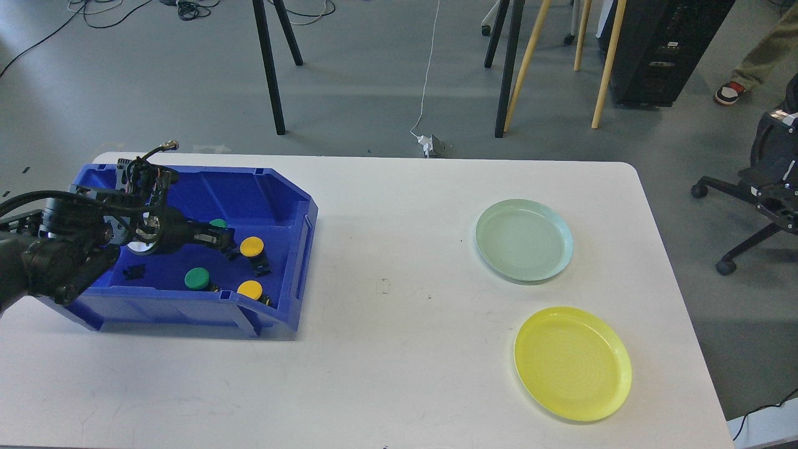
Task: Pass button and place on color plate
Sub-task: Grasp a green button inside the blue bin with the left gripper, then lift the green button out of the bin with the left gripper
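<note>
A blue bin (293,262) on the left of the white table holds two yellow buttons (252,247) (250,289), a green button (197,278) and a second green button (218,223) partly hidden behind my left gripper. My left gripper (223,239) reaches into the bin from the left. Its tip is just left of the upper yellow button and in front of the hidden green one. Its fingers are dark and I cannot tell them apart. A pale green plate (523,239) and a yellow plate (572,363) lie on the right. My right arm is at the right edge of the view.
A small black piece (134,272) lies in the bin's left part. The bin's walls stand around my left gripper. Chair and table legs stand on the floor behind the table, and an office chair (767,193) is at the right.
</note>
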